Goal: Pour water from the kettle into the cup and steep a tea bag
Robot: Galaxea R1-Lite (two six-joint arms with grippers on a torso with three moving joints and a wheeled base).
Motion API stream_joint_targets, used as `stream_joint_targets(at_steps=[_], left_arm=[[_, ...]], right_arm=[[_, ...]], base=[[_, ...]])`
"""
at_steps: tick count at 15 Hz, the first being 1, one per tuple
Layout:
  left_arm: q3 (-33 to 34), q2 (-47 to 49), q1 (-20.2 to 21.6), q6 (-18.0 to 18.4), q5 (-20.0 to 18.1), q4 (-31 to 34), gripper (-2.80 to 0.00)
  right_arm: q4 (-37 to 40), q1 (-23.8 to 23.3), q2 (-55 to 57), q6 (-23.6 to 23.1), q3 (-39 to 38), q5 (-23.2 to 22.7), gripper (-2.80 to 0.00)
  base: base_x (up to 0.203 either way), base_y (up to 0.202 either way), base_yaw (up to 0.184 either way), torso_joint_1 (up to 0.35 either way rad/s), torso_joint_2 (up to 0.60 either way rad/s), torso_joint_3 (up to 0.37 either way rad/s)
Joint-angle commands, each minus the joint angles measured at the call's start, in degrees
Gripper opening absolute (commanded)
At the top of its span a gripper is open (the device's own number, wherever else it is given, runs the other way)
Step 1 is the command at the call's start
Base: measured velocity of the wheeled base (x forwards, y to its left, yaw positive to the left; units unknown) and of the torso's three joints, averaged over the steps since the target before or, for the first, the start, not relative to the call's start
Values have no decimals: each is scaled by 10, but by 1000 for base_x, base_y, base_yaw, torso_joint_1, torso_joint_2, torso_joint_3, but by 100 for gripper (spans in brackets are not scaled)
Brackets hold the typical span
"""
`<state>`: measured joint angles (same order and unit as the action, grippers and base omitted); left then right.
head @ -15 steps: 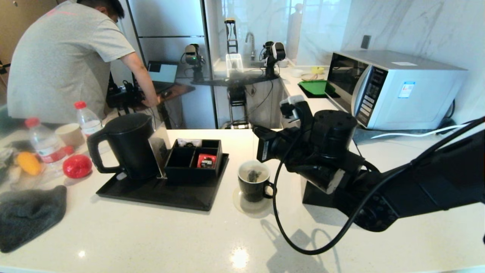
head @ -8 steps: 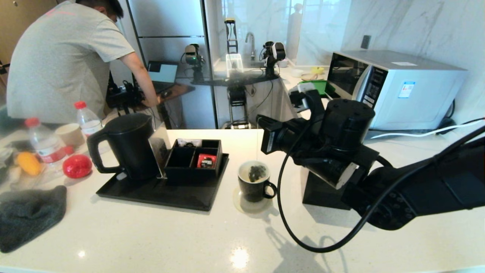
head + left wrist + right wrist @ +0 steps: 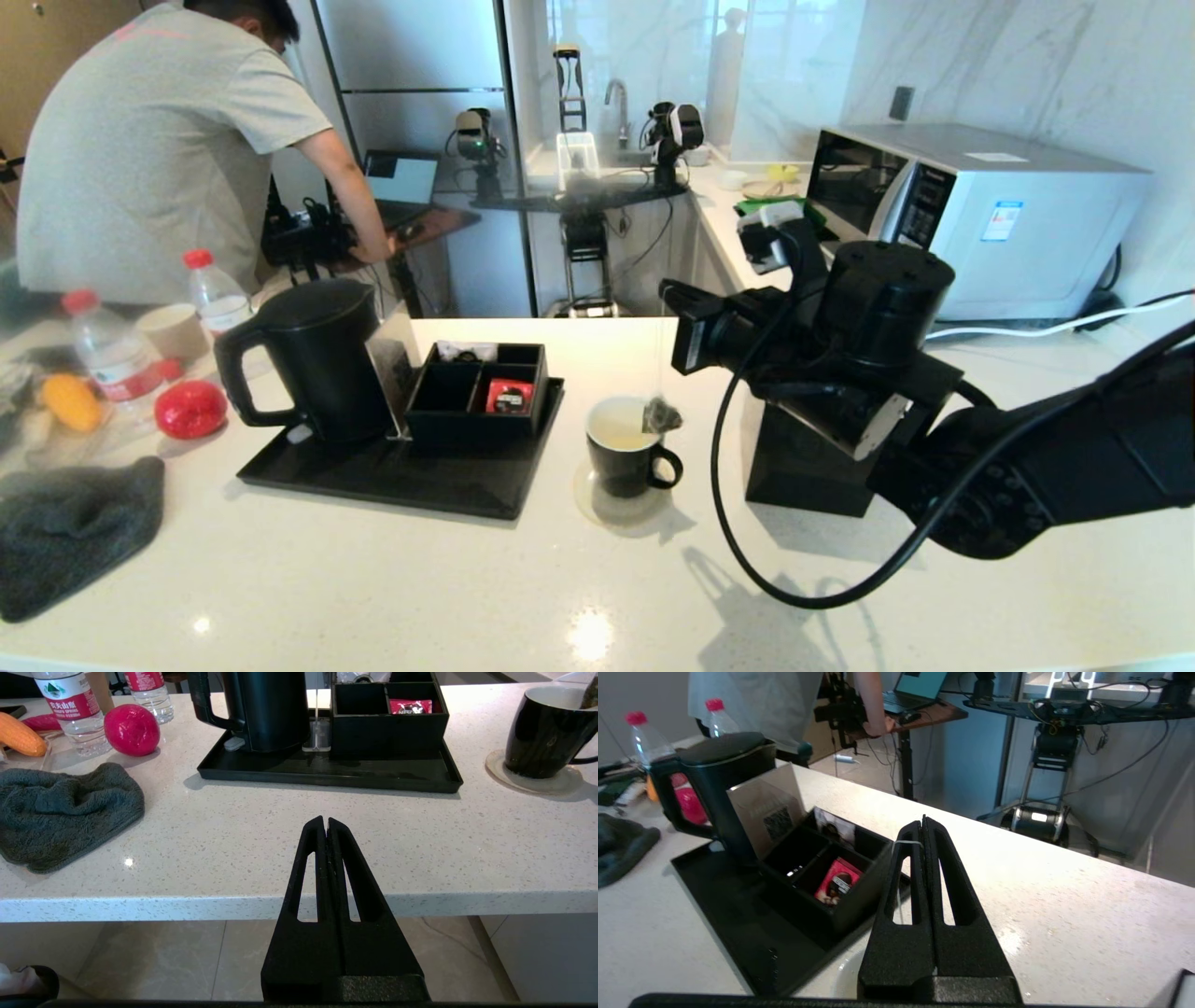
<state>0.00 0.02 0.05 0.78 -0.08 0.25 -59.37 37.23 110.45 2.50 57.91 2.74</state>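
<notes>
Pinching the tea bag's pale thread (image 3: 907,843) between clenched jaws, my right gripper (image 3: 924,820) is hanging above and just to the right of the cup (image 3: 627,457), and the tea bag (image 3: 661,415) is dangling from it clear of the liquid, level with the rim on the handle side. I am reading this as the steeping step, in the dipping part of it: the cup is already holding pale water (image 3: 617,435), and the kettle (image 3: 313,357) is standing upright on the black tray (image 3: 392,478), lid on, so the pouring looks done. The next move, as I judge it, is calling for me to bring the gripper back over the middle of the cup and lower it so the bag is going into the water, keeping the pinch firm on that thin thread and the swing small, since the bag is hanging right at the rim and could catch on it or drip on the counter (image 3: 392,588).

My left gripper (image 3: 326,822) is waiting parked off the near edge of the counter, jaws pressed together on nothing.

Counting outward: I am seeing one cup on one pale coaster (image 3: 602,509), one tea bag, one kettle, one tray carrying one compartment box (image 3: 476,397) with one red sachet (image 3: 509,397), two red-capped bottles (image 3: 112,350), one paper cup (image 3: 175,332), one red ball (image 3: 190,409), one dark cloth (image 3: 70,532) and one microwave (image 3: 971,219).
</notes>
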Motion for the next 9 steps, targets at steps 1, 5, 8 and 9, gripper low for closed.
stream_joint_targets(at_steps=[1, 5, 8, 9], left_arm=[[0, 0, 0, 0, 0, 0, -280], [0, 0, 0, 0, 0, 0, -280], [0, 0, 0, 0, 0, 0, -280], [0, 0, 0, 1, 0, 0, -280]], right_arm=[[-4, -4, -6, 0, -9, 0, -280], [-3, -9, -5, -1, -10, 1, -280], [-2, -12, -5, 0, -10, 1, -280], [-2, -13, -6, -1, -9, 0, -280]], base=[[0, 0, 0, 0, 0, 0], [0, 0, 0, 0, 0, 0], [0, 0, 0, 0, 0, 0], [0, 0, 0, 0, 0, 0]])
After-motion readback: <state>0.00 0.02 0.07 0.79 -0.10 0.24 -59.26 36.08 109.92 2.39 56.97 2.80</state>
